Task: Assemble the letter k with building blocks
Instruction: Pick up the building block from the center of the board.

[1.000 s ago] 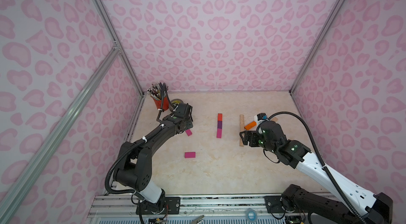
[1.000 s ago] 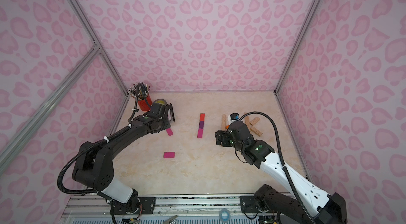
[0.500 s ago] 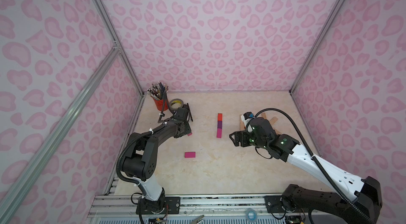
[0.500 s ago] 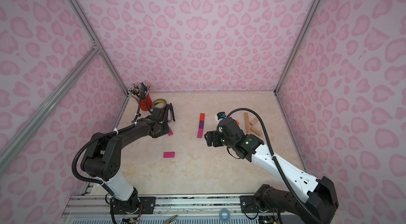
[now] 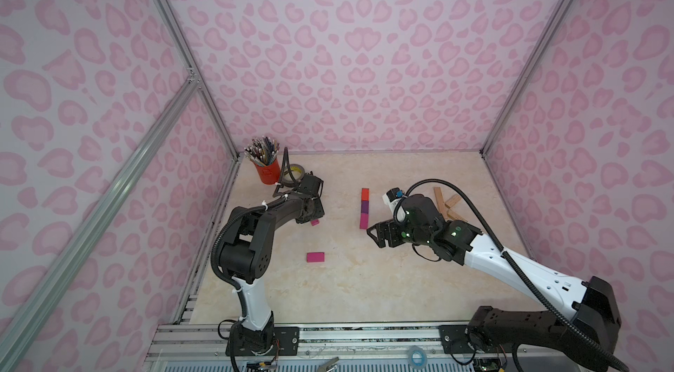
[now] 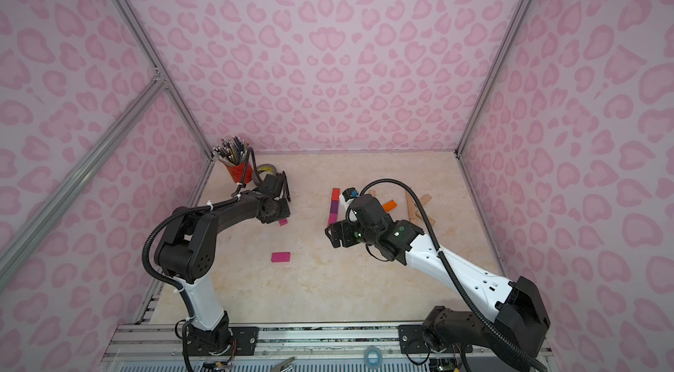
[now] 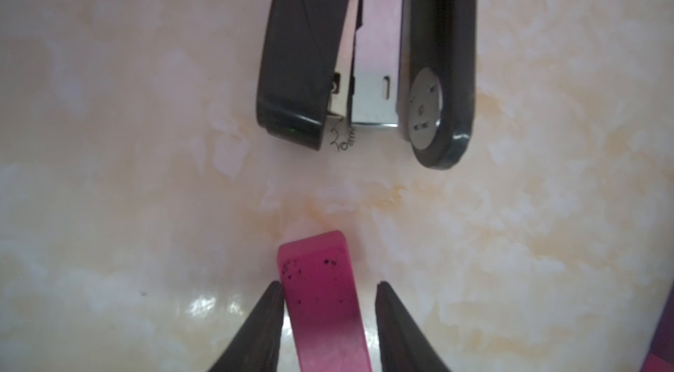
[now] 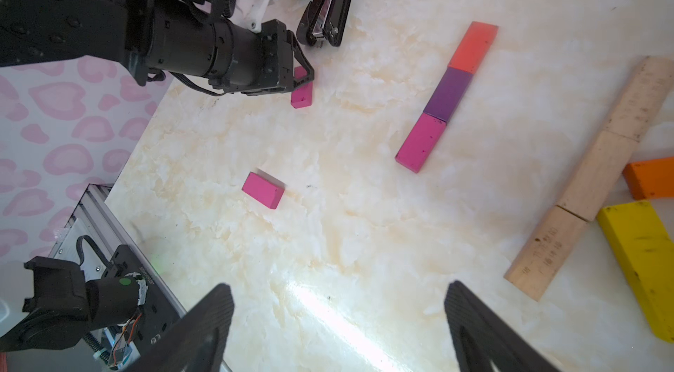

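Moved: the right gripper [image 5: 375,239] has swung off the wood bars [image 5: 439,198] toward mid-table. It now hangs just beside the near end of the column [image 5: 364,208] of red, purple and pink blocks. Its fingers stand wide with only bare table [image 8: 328,206] between them.

The left gripper [image 7: 329,286] has come down over the pink block [image 7: 317,315] while the left arm's elbow has folded up. Its fingers [image 7: 270,301] have narrowed to either side of the block. One touches the block's side; a gap shows at the other. Judged not yet a firm hold.

Location: this block lies flat on the table, near the stapler [image 7: 302,60] but apart from it, well left of the column. A second pink block [image 5: 315,257] lies loose nearer the robot.

Step in hand, as judged: the left gripper is closing on the pink block, which would serve as a diagonal of the K.

Recommendations:
- The block sits off-centre in the jaws. Close slowly so that it slides square rather than twisting out.
- Lift straight up before moving across, clear of the stapler.
- Keep the right arm clear of the column while the left arm brings the block over.

Unchanged: column, loose pink block and wood bars appear not to have shifted.
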You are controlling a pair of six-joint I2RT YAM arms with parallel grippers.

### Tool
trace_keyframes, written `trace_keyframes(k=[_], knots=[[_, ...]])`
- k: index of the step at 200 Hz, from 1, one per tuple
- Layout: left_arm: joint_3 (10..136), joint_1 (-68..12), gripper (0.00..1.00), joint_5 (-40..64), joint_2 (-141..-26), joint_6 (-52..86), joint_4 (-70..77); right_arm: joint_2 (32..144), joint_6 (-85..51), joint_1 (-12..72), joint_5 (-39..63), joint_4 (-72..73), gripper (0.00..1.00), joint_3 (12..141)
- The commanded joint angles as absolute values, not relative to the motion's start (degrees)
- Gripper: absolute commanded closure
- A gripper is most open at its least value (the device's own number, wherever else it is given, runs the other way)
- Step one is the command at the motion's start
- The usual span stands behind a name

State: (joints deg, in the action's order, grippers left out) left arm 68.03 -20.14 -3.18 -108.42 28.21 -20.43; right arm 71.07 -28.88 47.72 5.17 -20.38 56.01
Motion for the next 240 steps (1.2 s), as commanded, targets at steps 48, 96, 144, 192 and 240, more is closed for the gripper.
trace_keyframes(k=[48,96,144,192,240], knots=[[69.1,-21.0,0.63,-6.1,-110.5,26.5,-22.7,69.6,-29.1,47.8,4.0,-19.9,0.08,55.3],[69.9,-22.2,0.77,-5.7,-109.4,24.6,-23.2,68.5,-29.8,47.8,0.9,-20.3,0.08,55.0],[74.2,-27.5,0.81,-1.6,-103.4,16.3,-21.2,61.5,-31.0,46.6,-9.2,-20.3,0.08,51.8],[84.1,-37.7,0.84,0.3,-105.7,-2.0,-19.7,54.0,-32.5,43.8,-11.7,-20.4,0.07,47.8],[102.3,-39.3,0.83,6.5,-119.5,-9.5,-27.2,49.8,-33.6,43.3,-12.6,-21.9,0.07,46.1]])
